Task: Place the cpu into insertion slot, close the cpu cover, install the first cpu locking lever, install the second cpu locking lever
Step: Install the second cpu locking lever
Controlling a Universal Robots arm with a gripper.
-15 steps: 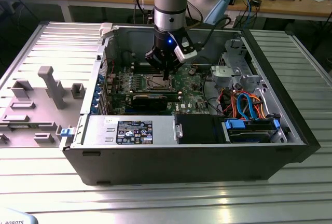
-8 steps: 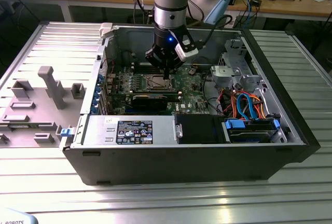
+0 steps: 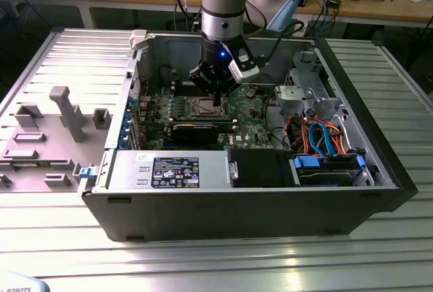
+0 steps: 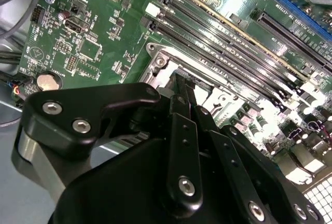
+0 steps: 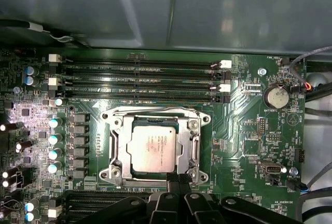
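Your black gripper [image 5: 176, 180] sits low at the edge of the square silver-rimmed insertion slot [image 5: 155, 149] on the green motherboard [image 5: 244, 130], fingers pinched together holding nothing, and the flat grey square cpu [image 5: 151, 149] already lies inside, so press slowly and straight on the silver cpu cover [image 5: 194, 141].

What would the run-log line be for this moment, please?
cpu: seated in insertion slot | cpu cover: down | gripper: at socket edge, jaws together
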